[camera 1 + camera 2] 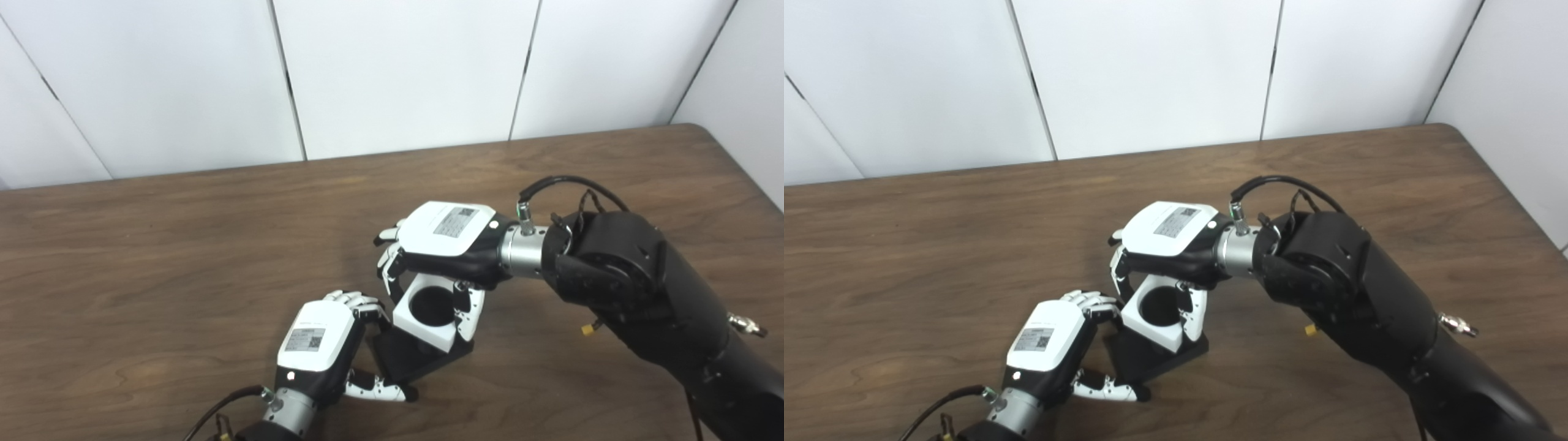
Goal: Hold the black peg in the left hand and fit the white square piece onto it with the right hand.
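- Your right hand comes in from the right, palm down, its fingers and thumb clamped on opposite sides of the one white square piece.
- That piece is a smooth matte white block, square in outline, with one round hole through its middle; the hole faces up and a little toward you, so the piece sits tilted rather than level.
- Under it you have one black peg part: a flat, dark, square-edged base held up off the table. The white piece sits directly over it, and the upright part of the peg is hidden, so you cannot tell how far it is seated.
- Your left hand is closed on the base's left edge, fingers curled over the far side and thumb along the near side.
- Both hands meet near the middle of one brown wood-grain table, backed by plain white wall panels.
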